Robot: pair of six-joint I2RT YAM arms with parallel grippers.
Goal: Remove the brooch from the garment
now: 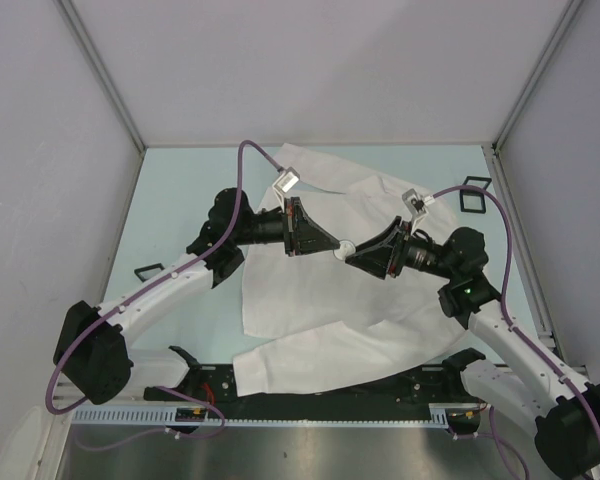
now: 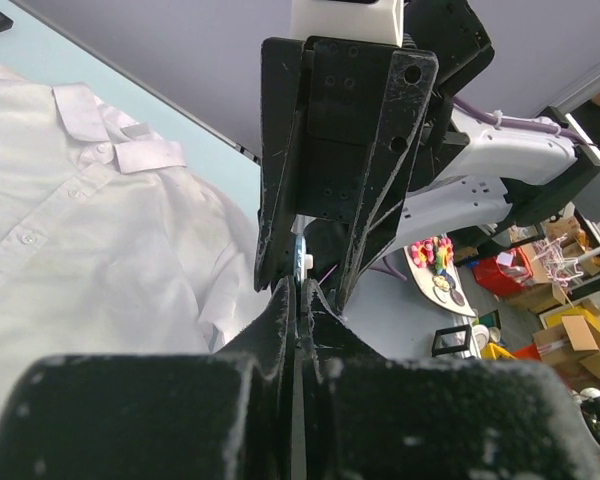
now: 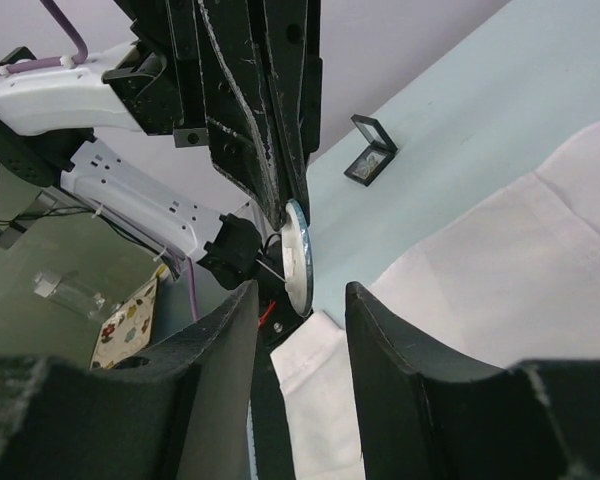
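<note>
The garment (image 1: 310, 300), a large white collared shirt, lies spread flat on the table; its collar and buttons show in the left wrist view (image 2: 80, 230). The brooch (image 1: 345, 247) is a small round white disc, seen edge-on in the right wrist view (image 3: 297, 255). My left gripper (image 1: 337, 249) is shut on it at the fingertips (image 2: 300, 292) and holds it in the air above the cloth. My right gripper (image 1: 353, 256) faces it tip to tip. It stands open (image 3: 300, 305), one finger on either side just below the disc, touching nothing.
A small black open box (image 1: 474, 196) lies on the table at the back right, also seen at the top left corner of the left wrist view. Another black frame (image 1: 148, 270) sits at the left. Grey walls close in the table on three sides.
</note>
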